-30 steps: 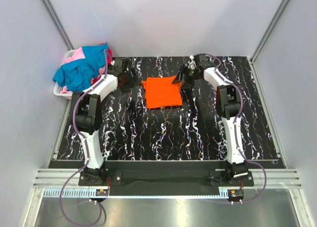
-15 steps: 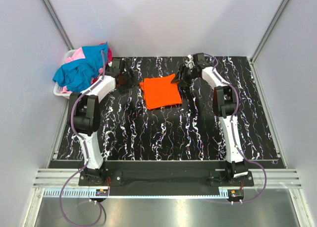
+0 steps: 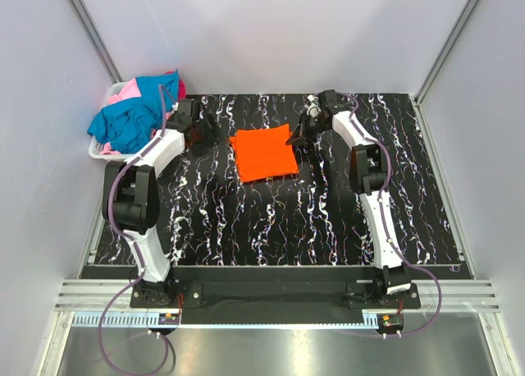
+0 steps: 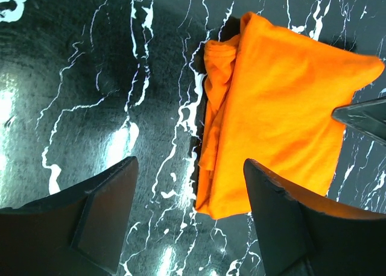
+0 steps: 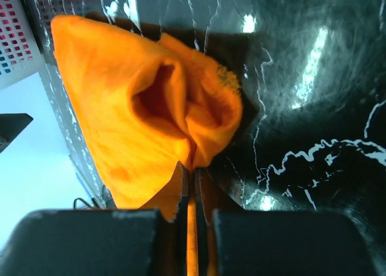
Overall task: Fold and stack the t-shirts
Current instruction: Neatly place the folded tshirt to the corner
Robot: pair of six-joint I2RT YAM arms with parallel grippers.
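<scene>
Looking across the black marbled table (image 3: 246, 220), I see spare t-shirts (image 3: 131, 117) heaped in the white basket (image 3: 97, 150) at far left and the folded orange t-shirt (image 3: 264, 153) lying mid-table. It's limp, light cloth, so corners pinch best. My right gripper (image 5: 193, 170) is clenched on its bunched corner, and the left gripper (image 4: 190, 167) hangs released beside it. The lower layers are hidden.
</scene>
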